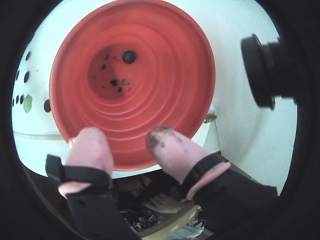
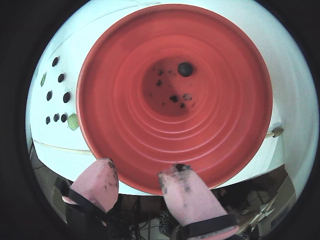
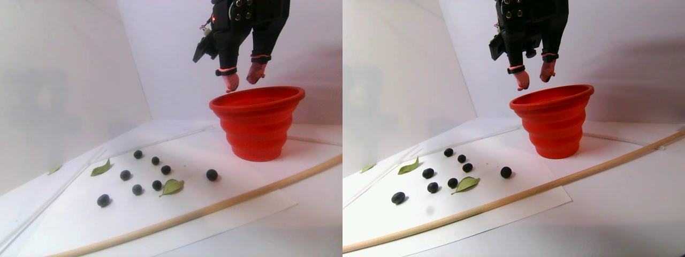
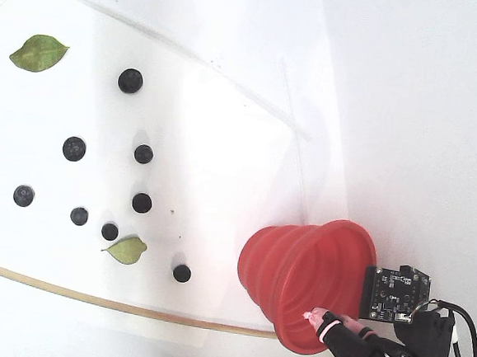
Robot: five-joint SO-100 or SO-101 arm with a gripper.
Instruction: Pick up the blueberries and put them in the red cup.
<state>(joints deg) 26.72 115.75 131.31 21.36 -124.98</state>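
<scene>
In a wrist view the tool [image 1: 127,140] hangs open and empty over the red cup [image 1: 175,75], one blueberry [image 1: 129,56] lying at its bottom (with dark specks). In the stereo pair view the blueberries [image 3: 155,174] lie on the worktop [image 3: 251,214], left of the cup.

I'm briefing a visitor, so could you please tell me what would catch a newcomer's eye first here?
The red cup dominates, standing on the white sheet with one berry at its bottom. Directly above its rim hangs the open, empty end effector with pink fingertips. Loose blueberries and green leaves lie scattered nearby.
</scene>
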